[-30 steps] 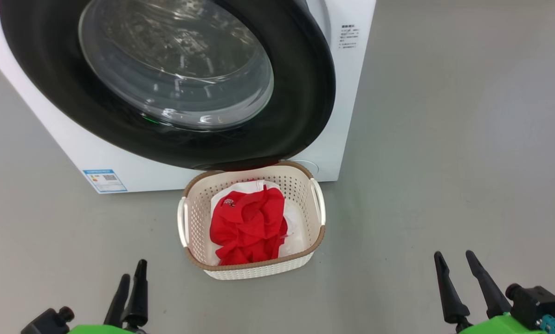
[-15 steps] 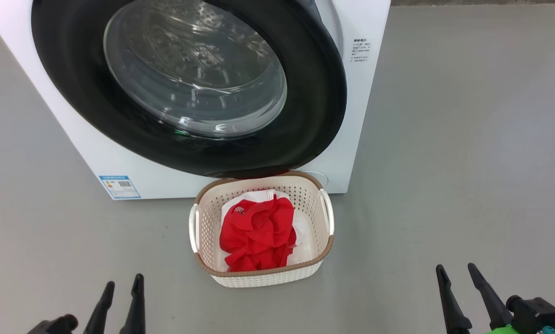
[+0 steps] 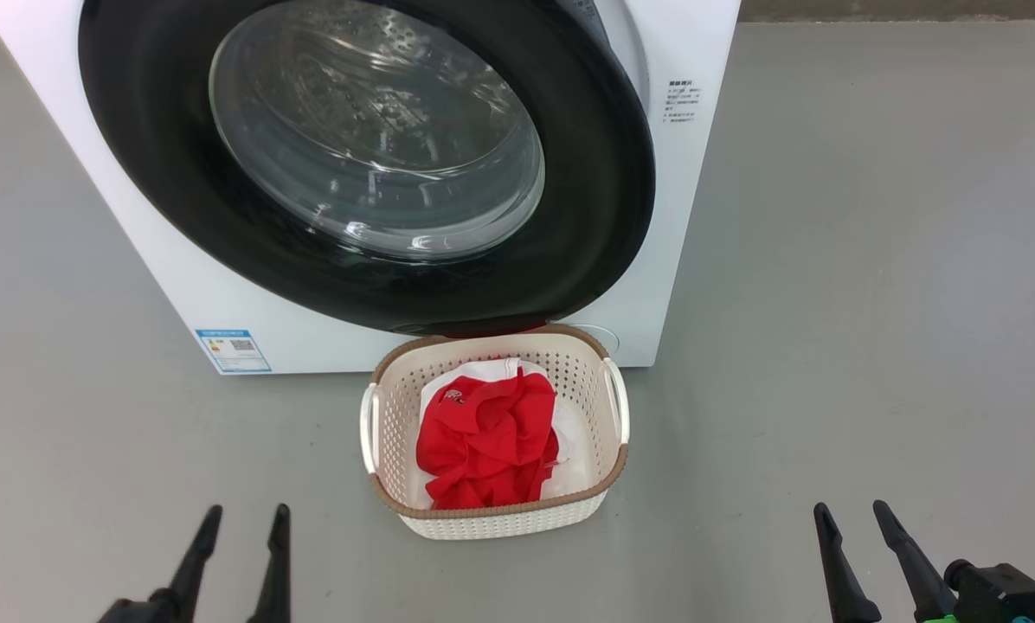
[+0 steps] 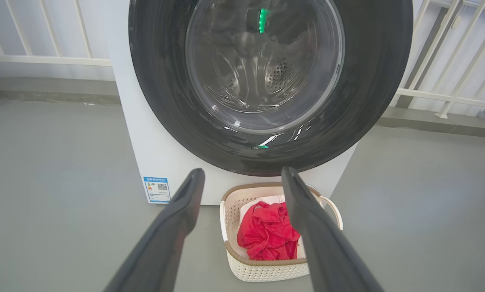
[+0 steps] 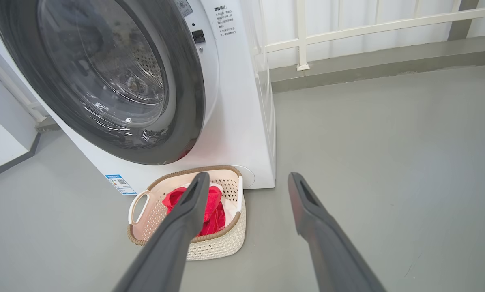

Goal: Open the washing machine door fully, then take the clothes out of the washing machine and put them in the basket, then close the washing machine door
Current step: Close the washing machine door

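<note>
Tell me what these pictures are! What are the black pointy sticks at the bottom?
Those sticks are a robot's fingers. The left hand and right hand each have two, spread open and holding nothing. One picture comes from a camera on the robot's head, looking down. The other two come from cameras on its wrists, peeking out between the fingers. In front stands a white washing machine with its round black door, which looks shut. On the grey floor sits a cream basket with red clothes inside.
</note>
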Tool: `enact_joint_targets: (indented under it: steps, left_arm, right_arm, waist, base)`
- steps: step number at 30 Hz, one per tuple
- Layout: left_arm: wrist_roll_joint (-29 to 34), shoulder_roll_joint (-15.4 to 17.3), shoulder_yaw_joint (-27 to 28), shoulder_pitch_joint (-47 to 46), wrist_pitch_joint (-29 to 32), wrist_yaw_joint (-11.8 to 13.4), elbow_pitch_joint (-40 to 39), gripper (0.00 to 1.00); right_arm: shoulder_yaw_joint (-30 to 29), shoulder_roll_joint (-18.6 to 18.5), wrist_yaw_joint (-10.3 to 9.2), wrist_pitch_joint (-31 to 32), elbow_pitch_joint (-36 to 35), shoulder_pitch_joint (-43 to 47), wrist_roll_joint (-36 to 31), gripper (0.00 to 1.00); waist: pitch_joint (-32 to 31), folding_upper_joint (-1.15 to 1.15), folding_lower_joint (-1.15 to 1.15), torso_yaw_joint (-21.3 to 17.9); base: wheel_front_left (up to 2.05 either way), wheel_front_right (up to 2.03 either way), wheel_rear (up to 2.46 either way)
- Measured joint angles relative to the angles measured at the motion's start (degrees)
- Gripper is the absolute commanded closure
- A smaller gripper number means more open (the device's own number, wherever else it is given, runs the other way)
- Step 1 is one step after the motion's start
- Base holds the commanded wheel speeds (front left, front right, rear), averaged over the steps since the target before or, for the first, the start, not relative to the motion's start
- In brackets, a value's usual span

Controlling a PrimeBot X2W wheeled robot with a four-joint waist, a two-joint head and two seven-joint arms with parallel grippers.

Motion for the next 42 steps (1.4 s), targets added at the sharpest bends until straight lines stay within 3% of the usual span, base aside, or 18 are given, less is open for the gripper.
enact_joint_targets:
  steps: [23,26,27,32,42]
  left_arm:
    - [1.3,-1.3,-0.5,1.7,0.0,0.0,-0.8,0.0]
    - [1.3,-1.3,-0.7,1.7,0.0,0.0,-0.8,0.0]
    - [1.3,-1.3,-0.9,1.7,0.0,0.0,-0.8,0.0]
    - [0.8,-1.3,-2.0,1.3,0.0,0.0,-0.8,0.0]
    - [-1.9,-1.4,-5.0,-4.0,0.0,0.0,-1.9,0.0]
  right_arm:
    - [-0.4,0.2,0.0,0.0,-0.1,0.0,-0.3,0.0]
    - [-0.3,0.2,0.0,0.0,-0.2,-0.3,-0.3,0.89]
    - [-0.1,0.2,0.0,0.0,-0.2,-0.4,-0.3,1.0]
    - [1.6,-0.2,0.0,0.0,-0.2,-3.9,-0.3,1.0]
    - [4.2,-4.2,0.0,0.0,-1.2,-20.8,0.5,1.0]
  waist:
    - [0.4,0.0,0.0,-0.1]
    - [0.7,0.0,0.0,0.3]
    - [0.8,0.0,0.0,0.5]
    - [1.9,0.0,0.0,1.4]
    - [7.7,0.0,0.0,3.7]
  base:
    - [0.0,0.0,0.0]
    - [0.0,0.0,0.0]
    - [0.0,0.0,0.0]
    - [0.0,0.0,0.0]
    - [0.0,0.0,0.0]
